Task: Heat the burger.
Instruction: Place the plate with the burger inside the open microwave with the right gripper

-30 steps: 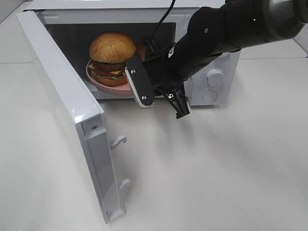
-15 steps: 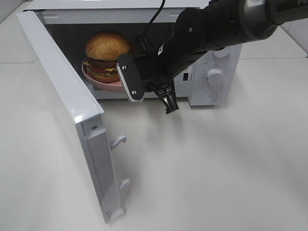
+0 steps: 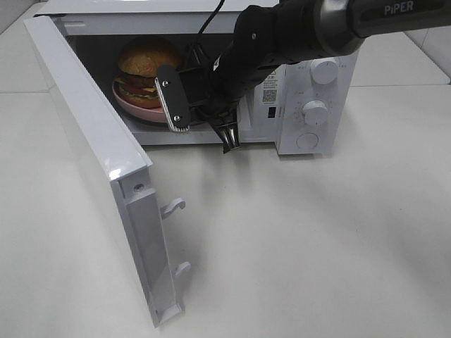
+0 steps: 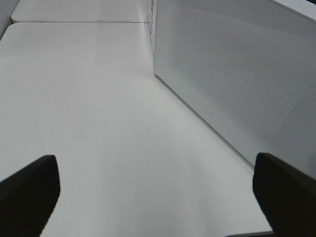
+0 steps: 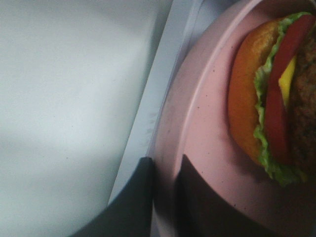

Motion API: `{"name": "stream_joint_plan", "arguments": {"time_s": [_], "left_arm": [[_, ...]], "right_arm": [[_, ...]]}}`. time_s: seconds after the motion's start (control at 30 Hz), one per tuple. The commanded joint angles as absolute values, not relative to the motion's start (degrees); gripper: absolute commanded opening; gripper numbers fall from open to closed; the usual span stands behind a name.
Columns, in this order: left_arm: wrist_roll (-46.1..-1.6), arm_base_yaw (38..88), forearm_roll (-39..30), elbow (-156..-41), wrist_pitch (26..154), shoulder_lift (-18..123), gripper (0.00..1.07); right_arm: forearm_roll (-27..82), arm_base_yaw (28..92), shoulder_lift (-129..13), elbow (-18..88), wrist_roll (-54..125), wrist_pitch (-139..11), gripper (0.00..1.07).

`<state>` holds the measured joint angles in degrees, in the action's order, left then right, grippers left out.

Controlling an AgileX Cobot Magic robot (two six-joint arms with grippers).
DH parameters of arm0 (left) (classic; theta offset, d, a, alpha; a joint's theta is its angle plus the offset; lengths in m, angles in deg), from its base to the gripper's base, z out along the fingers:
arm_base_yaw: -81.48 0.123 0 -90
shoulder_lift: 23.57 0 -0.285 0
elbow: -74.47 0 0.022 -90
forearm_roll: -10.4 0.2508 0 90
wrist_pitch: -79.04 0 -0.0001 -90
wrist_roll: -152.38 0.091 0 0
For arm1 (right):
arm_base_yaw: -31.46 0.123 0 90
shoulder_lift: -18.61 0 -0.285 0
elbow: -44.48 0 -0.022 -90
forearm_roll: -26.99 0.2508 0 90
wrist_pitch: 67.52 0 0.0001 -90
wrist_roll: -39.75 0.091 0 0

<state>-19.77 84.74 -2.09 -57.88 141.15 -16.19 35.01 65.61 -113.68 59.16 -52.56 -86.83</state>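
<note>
The microwave [image 3: 338,105] stands at the back of the desk [image 3: 317,239], with its door [image 3: 91,141] swung open toward the front left. Inside, the burger [image 3: 141,67] sits on the plate [image 3: 137,109], and the right tool [image 5: 165,197] straddles the plate's front rim.

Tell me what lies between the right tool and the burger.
Bare pink plate, whose rim the right tool clamps, up to the burger; right wrist view.

We record bright, even overhead light on the white tabletop [image 3: 317,246]; shadows under the arm [image 3: 296,35] are soft and faint. The microwave [image 3: 331,91] cavity is dim, leaving the burger [image 3: 144,60] shaded. Glare marks the top corner of the open door [image 3: 84,120]. In the right wrist view the pink plate [image 5: 197,123] is soft-focused; the right pincer [image 4: 154,158] shows only as dark blurs.
</note>
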Motion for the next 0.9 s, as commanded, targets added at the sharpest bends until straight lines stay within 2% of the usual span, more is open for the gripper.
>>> {"name": "stream_joint_plan", "arguments": {"time_s": [0.03,0.57,0.67,0.9], "left_arm": [[-19.8,84.7,-2.3,-57.9,140.3,-16.8,0.98],[-19.8,84.7,-2.3,-57.9,140.3,-16.8,0.98],[-19.8,84.7,-2.3,-57.9,140.3,-16.8,0.98],[-19.8,84.7,-2.3,-57.9,140.3,-16.8,0.98]], "right_arm": [[33.6,65.3,-114.3,62.7,-49.5,-83.9,0.04],[28.3,65.3,-117.8,66.7,-42.6,-86.2,0.08],[26.3,65.3,-117.8,66.7,-41.7,-86.4,0.12],[26.2,65.3,-117.8,66.6,-38.4,-86.4,0.31]]}}
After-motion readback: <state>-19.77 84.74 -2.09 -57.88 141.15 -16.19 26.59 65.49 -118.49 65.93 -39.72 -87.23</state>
